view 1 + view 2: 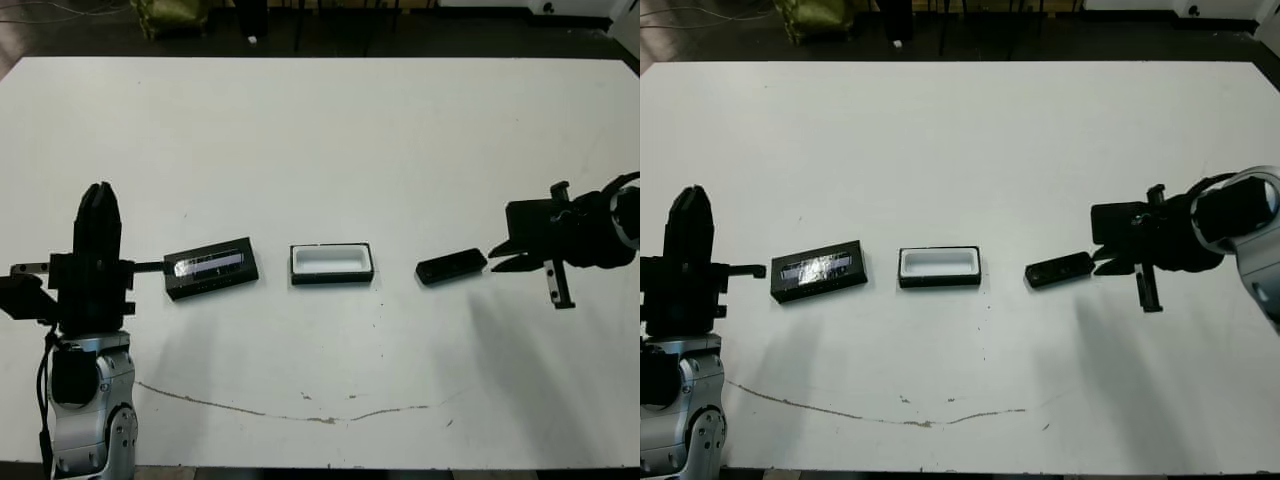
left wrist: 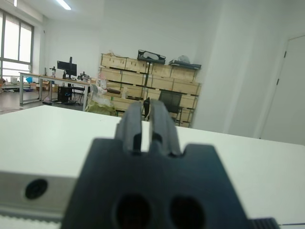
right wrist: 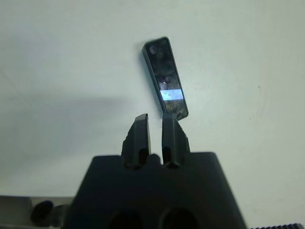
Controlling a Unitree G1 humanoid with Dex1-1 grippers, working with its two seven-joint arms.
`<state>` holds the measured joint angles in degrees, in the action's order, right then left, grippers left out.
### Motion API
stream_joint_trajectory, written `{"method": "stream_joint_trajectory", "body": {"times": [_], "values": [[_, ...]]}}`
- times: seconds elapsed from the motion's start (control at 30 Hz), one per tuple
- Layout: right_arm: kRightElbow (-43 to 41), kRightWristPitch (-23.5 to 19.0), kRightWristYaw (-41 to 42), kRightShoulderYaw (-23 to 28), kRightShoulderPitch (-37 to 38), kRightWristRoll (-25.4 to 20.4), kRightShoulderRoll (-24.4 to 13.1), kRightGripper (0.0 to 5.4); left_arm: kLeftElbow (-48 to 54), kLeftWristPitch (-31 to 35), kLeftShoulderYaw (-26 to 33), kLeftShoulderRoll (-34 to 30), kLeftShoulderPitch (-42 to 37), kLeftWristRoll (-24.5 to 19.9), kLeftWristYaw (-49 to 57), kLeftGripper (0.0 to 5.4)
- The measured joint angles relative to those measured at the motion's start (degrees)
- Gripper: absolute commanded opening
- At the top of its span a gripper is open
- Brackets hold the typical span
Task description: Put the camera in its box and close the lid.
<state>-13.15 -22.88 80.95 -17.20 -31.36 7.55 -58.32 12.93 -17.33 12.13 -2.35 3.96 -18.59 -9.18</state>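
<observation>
**Right claw at the camera's end, box open at mid-counter**

On the white counter (image 1: 330, 150) you have three things in a row, all apart from one another. The lid (image 1: 211, 268) lies flat toward your left, its shiny strip facing up. The box (image 1: 332, 263) sits in the middle, its white lining showing and nothing inside it. The camera (image 1: 451, 266) lies flat on the counter to the right of the box, slightly angled, outside the box.

Your right claw (image 1: 503, 257) reaches in from the right, low over the counter, with its tips just at the camera's near end. In the right wrist view the camera (image 3: 166, 77) stretches away from the fingers (image 3: 173, 131); the two fingers stand only a narrow gap apart and grip nothing. One fingertip overlaps the end of the camera, though you cannot tell whether it touches.

Your left claw (image 1: 98, 200) stands at the left, beside the lid and clear of it, pointing away across the counter. Its fingers are drawn nearly together with a slim slit between them, and it holds nothing.
</observation>
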Motion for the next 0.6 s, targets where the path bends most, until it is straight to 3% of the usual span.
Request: {"method": "stream_joint_trajectory", "body": {"times": [0.27,0.6], "values": [[-3.0,-2.8,0.0,-0.1,2.2,-1.0,-0.8,0.00,-0.1,0.0,0.0,0.0,0.0,0.0,0.0,0.02],[1.2,-0.8,-0.4,-2.1,2.6,-0.3,-0.2,0.00,-0.6,-0.6,0.0,0.1,0.0,0.1,0.3,0.02]]}}
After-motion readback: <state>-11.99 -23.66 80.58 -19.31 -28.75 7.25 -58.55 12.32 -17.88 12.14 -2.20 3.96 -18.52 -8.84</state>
